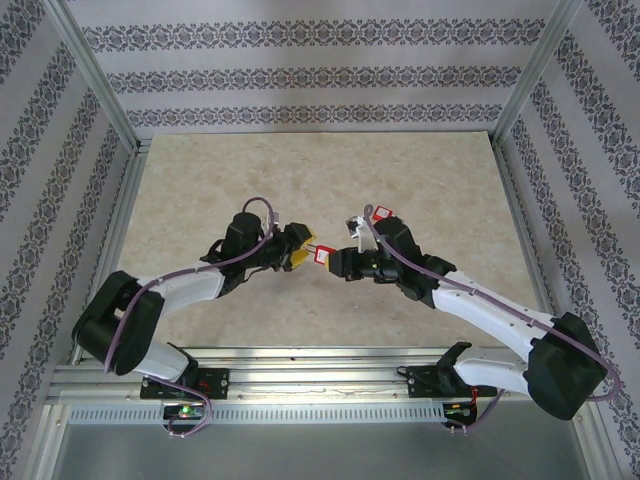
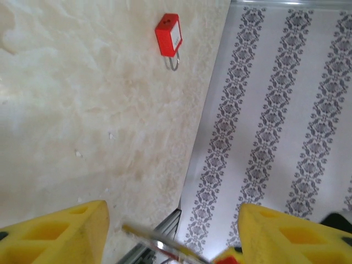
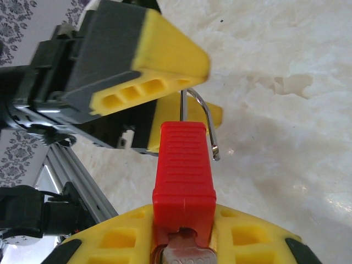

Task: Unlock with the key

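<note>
Padlock (image 3: 184, 165) clamped in right hand (image 3: 184, 239), shackle (image 3: 209, 118) between wide-open fingers (image 3: 165, 49) of left hand (image 2: 173, 234).

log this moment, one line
right gripper: shut on red plastic padlock | left gripper: open around steel shackle | metal key: at padlock base

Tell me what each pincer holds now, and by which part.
Right pincer: the red padlock, gripped by the bottom of its body. Left pincer: nothing yet; it stands open around the shackle.
</note>
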Robot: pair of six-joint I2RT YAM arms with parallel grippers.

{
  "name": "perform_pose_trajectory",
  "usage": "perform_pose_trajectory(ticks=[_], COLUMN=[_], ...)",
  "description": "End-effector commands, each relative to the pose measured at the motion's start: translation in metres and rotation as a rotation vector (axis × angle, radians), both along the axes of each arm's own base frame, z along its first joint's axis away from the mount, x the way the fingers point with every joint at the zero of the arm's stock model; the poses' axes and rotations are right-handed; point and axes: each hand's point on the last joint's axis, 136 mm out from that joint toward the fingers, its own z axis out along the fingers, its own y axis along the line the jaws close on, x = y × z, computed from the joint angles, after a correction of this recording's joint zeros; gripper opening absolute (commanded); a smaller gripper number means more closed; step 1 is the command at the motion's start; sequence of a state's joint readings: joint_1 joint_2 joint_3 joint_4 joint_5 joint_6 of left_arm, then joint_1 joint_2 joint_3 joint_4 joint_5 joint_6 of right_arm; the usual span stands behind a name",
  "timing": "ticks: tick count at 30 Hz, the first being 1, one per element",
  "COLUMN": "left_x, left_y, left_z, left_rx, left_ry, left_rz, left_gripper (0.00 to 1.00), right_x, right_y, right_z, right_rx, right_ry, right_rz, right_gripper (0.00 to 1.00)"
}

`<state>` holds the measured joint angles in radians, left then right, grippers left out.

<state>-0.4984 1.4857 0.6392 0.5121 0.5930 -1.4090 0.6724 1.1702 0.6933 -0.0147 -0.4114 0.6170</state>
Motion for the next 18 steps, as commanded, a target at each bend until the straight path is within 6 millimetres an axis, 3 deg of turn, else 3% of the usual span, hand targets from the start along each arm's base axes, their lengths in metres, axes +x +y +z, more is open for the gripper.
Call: perform_pose_trajectory(ticks=[1, 11, 18], left_x=[0.022, 0.054, 0.07], left_y=[-0.009, -0.006, 0.001], left_z=[0.024, 0.011, -0.004], left_rx=[-0.051, -0.009, 0.041], left_ry=[-0.098, -0.14, -0.171], left_rz=[0.034, 0.063, 0.065], left_gripper=[0.6, 0.48, 0.45], right_x=[0.002, 0.009, 0.018], right_y=[0.01, 0.019, 0.021], right_z=[0.004, -0.021, -0.041], right_rx=[0.059, 0.085, 0.08], right_ry=[-0.007, 0.054, 0.123], right_rz=[0.002, -0.032, -0.096], right_gripper=[0.0, 0.0, 0.0])
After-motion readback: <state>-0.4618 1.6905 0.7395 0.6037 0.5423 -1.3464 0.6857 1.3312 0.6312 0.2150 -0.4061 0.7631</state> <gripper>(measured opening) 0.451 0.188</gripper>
